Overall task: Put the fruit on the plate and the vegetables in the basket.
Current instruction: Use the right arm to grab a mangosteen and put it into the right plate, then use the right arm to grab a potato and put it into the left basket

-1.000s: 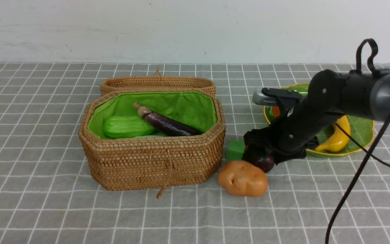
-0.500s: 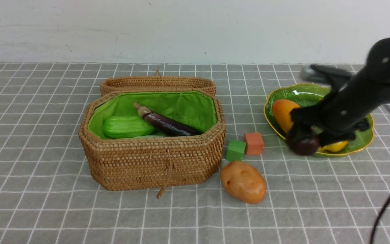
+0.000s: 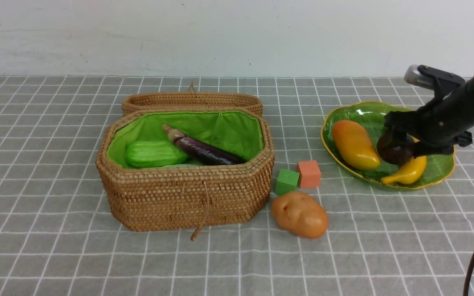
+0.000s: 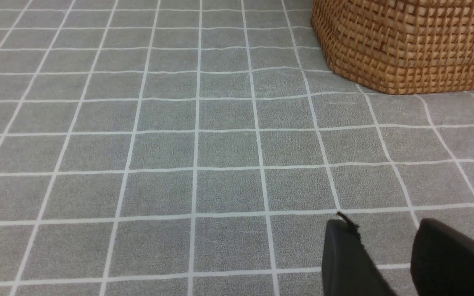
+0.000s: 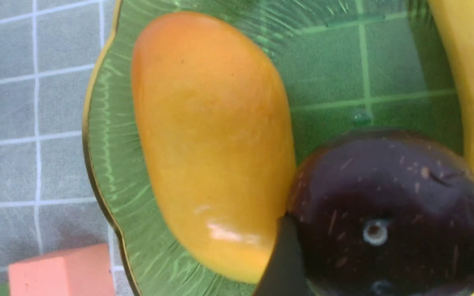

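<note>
Right gripper (image 3: 397,150) is clamped on the dark maroon fruit (image 3: 394,151) and holds it over the plate (image 3: 438,166), between the mango (image 3: 354,144) and the banana (image 3: 407,172). The right wrist view confirms the grip: black fingers (image 5: 280,263) press on either side of the fruit, with the mango just beside it and the banana along the opposite edge. Whether the fruit touches the plate surface cannot be told.

The plate sits at the right of the table (image 3: 56,255), well apart from the basket (image 3: 183,197). Mango and banana both lie inside it.

The basket stands left of centre, open, with its lid (image 3: 191,102) propped against the far side. Inside lie the cucumber (image 3: 152,153) at the left and the eggplant (image 3: 204,150) slanting across the middle. A pale sliver near the front wall shows below them; too little is visible to identify it.

The potato (image 3: 299,213) lies on the table near the basket's right end, outside it. Just beyond it stand a green cube (image 3: 286,181) and an orange cube (image 3: 309,174), side by side.

Left gripper (image 4: 385,246) appears only in its own wrist view, low over bare cloth near a basket corner, jaws parted with nothing between them.
</note>
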### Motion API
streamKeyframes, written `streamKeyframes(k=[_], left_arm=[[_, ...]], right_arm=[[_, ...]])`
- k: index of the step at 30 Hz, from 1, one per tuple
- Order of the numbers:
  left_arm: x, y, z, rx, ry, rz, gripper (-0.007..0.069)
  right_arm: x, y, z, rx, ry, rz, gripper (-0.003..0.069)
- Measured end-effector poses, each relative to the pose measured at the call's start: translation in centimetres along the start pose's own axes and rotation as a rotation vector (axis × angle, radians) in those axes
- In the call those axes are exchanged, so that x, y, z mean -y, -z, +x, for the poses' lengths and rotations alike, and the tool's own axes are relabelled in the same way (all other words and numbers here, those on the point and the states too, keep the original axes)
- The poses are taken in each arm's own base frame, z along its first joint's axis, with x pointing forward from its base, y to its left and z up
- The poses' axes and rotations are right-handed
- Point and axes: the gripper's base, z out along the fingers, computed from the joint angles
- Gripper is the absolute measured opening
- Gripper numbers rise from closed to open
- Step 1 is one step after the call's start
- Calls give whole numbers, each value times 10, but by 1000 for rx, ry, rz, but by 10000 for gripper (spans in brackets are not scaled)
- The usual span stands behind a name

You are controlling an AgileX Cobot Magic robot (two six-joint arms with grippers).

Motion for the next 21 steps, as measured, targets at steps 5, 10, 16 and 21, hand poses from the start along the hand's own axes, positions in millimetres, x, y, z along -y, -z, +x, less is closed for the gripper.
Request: streamKeyframes(k=[5,10,16,21], left_arm=[[0,0,0,0,0,0,238],[0,0,0,0,0,0,238],[0,0,0,0,0,0,238],[0,0,0,0,0,0,238]], right_arm=[[-2,4,-3,8,5,-4,560],[-6,17,-4,-1,13,-14,670],[-27,66,-9,47,55,-47,657],[-72,85,8,29,156,-110,643]])
